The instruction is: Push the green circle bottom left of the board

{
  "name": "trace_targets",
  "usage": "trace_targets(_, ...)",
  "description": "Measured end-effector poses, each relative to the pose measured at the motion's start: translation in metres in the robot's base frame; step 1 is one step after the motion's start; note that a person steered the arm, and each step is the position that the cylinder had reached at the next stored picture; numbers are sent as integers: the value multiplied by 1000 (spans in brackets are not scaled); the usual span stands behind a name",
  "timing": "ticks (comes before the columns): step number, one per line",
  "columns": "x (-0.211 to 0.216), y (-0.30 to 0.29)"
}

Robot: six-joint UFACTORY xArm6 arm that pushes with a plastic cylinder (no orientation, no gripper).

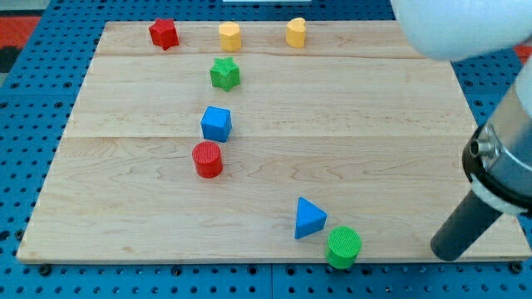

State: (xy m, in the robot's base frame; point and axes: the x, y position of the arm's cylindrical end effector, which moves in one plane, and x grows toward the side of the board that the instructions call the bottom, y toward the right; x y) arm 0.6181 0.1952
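Note:
The green circle (343, 247) sits near the bottom edge of the wooden board (125, 208), right of centre. A blue triangle (309, 219) touches or nearly touches it on its upper left. My tip (440, 252) is at the bottom right of the board, well to the right of the green circle and apart from it. The dark rod rises up and to the right from the tip.
A red cylinder (208, 159) and a blue cube (216, 124) stand left of centre. A green star (224, 74) is above them. A red star (164, 33) and two yellow blocks (230, 36) (296, 32) line the top edge.

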Motion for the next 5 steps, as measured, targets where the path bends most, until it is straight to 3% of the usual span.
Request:
trace_targets(2, 0, -21)
trace_targets(5, 0, -113)
